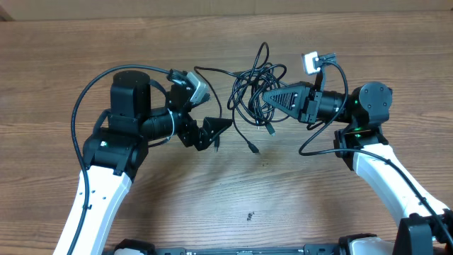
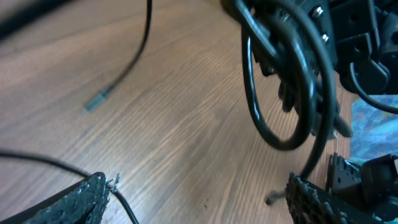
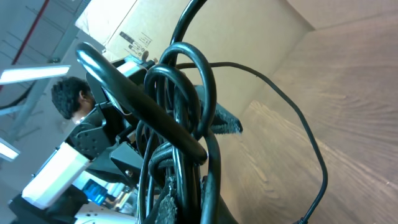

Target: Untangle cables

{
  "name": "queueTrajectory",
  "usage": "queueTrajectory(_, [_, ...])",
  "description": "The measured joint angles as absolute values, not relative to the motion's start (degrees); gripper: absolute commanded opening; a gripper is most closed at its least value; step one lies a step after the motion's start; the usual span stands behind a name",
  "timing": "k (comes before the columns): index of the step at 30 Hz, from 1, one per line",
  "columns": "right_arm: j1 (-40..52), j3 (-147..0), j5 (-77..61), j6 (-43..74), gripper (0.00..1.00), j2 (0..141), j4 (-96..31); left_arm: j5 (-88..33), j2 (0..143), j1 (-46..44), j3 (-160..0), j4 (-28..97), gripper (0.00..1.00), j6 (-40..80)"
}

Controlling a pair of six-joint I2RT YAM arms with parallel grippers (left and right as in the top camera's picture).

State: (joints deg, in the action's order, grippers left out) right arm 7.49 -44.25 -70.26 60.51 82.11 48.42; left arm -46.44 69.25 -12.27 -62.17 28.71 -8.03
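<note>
Nearest, at the bottom of the overhead view, the bare wooden table (image 1: 283, 205) shows between the two white arms, with a small dark speck (image 1: 249, 216) on it. Farther up, left of centre, the left gripper (image 1: 221, 133) points toward the middle with its jaws spread wide and nothing between them. In the left wrist view its textured fingertips (image 2: 84, 202) sit in the two lower corners of the frame. A thin cord passes just beside the lower-left one; whether it touches cannot be told. Just right of that gripper, a loose plug end (image 1: 253, 149) hangs in the air below the tangle. Right of centre, the right gripper (image 1: 267, 99) points left into the tangle, jaws closed on the cables (image 1: 248, 81). In the right wrist view their black loops bunch right over its fingers. From the clamped knot one loop reaches toward the upper centre of the overhead frame, and a single strand arcs left and down toward the left gripper. Farthest off, in the upper part of the right wrist view, stand a cardboard box (image 3: 249, 25) and a dark-haired person (image 3: 68, 96).
</note>
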Motion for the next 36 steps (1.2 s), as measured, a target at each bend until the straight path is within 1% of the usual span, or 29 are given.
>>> queueTrajectory(3, [7.5, -44.2, -70.4, 63.3, 0.04, 82.1, 49.1, -46.8, 69.3, -12.3, -62.2, 26.0, 0.89, -8.1])
queueTrajectory(10, [7.5, -44.2, -70.7, 73.4, 0.04, 82.1, 59.7, -47.4, 69.3, -12.4, -62.2, 18.7, 0.95, -8.1])
queueTrajectory(17, [7.5, -44.2, -69.5, 77.4, 0.04, 82.1, 60.0, -49.3, 69.4, -15.8, -62.2, 14.5, 1.00, -7.6])
queueTrajectory(21, [7.5, -44.2, -67.9, 77.8, 0.04, 82.1, 60.0, -49.8, 69.4, -17.3, -62.2, 14.5, 1.00, -7.7])
queueTrajectory(23, [7.5, -44.2, -67.5, 77.8, 0.04, 82.1, 60.0, -49.7, 69.4, -17.5, -62.2, 14.2, 0.93, -7.7])
queueTrajectory(24, [7.5, -44.2, -67.6, 78.0, 0.04, 82.1, 60.0, -49.7, 69.4, -17.5, -62.2, 13.8, 0.91, -7.7])
queueTrajectory(31, [7.5, -44.2, -69.1, 78.0, 0.04, 82.1, 59.8, -49.7, 69.5, -17.5, -62.2, 8.5, 0.84, -7.5])
queueTrajectory(32, [7.5, -44.2, -69.3, 78.0, 0.04, 82.1, 59.7, -49.7, 69.5, -17.5, -62.2, 8.1, 0.82, -7.5])
queueTrajectory(34, [7.5, -44.2, -69.8, 78.0, 0.04, 82.1, 59.5, -49.7, 69.5, -17.5, -62.2, 7.6, 0.73, -7.5])
queueTrajectory(35, [7.5, -44.2, -70.2, 78.0, 0.04, 82.1, 59.5, -49.8, 69.5, -17.5, -62.2, 7.4, 0.66, -7.6])
queueTrajectory(36, [7.5, -44.2, -70.3, 78.1, 0.04, 82.1, 59.5, -49.8, 69.5, -17.5, -62.2, 7.4, 0.61, -7.6])
